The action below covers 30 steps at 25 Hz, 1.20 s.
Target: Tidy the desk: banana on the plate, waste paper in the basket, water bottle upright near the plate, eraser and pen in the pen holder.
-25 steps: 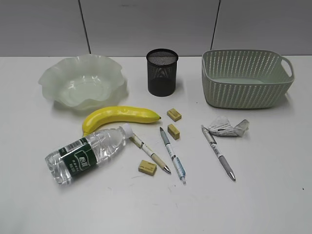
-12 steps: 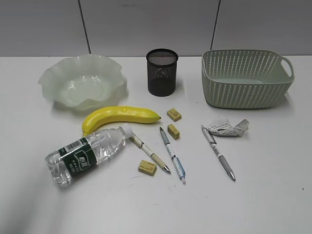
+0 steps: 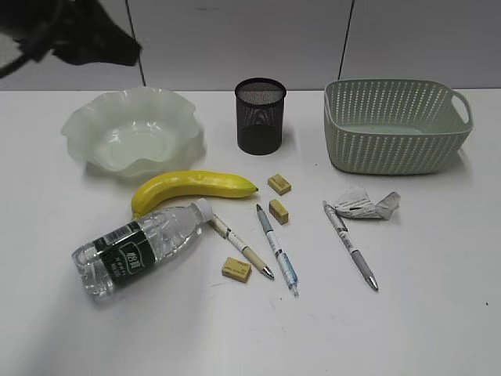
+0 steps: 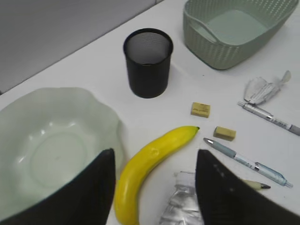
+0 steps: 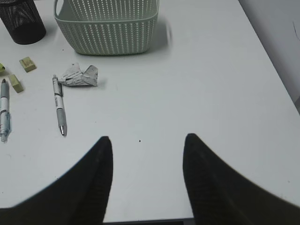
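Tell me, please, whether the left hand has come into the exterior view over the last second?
Yes. A dark blurred part of the left arm now shows at the top left, above the plate; earlier that corner showed only wall.

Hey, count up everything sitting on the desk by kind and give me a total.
Pens: 3
Erasers: 3
Banana: 1
Bottle: 1
Waste paper: 1
Plate: 1
Pen holder: 1
Basket: 1
Total: 12
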### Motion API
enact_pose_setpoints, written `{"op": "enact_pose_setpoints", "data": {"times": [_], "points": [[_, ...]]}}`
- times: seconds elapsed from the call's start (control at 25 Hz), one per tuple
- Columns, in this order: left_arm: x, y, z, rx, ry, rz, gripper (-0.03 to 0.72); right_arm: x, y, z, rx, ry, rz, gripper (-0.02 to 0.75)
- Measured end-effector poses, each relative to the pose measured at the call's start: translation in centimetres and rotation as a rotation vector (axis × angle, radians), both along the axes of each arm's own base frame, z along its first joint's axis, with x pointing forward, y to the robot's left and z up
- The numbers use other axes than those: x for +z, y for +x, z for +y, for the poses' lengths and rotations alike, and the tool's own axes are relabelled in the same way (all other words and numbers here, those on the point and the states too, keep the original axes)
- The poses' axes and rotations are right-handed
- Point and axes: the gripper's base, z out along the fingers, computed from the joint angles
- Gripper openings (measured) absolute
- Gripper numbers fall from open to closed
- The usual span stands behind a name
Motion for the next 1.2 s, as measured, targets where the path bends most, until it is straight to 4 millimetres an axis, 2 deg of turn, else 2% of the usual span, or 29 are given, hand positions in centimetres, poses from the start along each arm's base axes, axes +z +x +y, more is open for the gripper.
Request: {"op": "enact_pose_setpoints", "data": {"times": [0.08,0.24,0.44,0.6,0.72,0.92,1.2], "points": [[-0.5,1.6,-1.9,-0.053,0.025,0.022,0.436,0.0,0.0,0.0,0.000,0.000,0.000,0.393],[-2.8,4.4,-4.8,-0.168,0.166,0.088,0.499,0.0,0.0,0.0,0.000,0.000,0.000,0.393],[-6.2,7.6,-7.5,-0.278,0.309,0.217,0.513,0.0,0.0,0.0,0.000,0.000,0.000,0.393],[-8.1,9.4,-9.9,-0.368,0.413,0.205,0.515,0.0,0.0,0.0,0.000,0.000,0.000,0.393],[-9.5,10.1,-11.7,-0.440,0.502,0.167,0.515,0.0,0.0,0.0,0.000,0.000,0.000,0.393],[-12.3,10.7,-13.6,-0.497,0.552,0.148,0.515,0.0,0.0,0.0,0.000,0.000,0.000,0.393],[-15.7,11.0,-14.5,-0.551,0.632,0.170,0.515,0.0,0.0,0.0,0.001,0.000,0.000,0.393]]}}
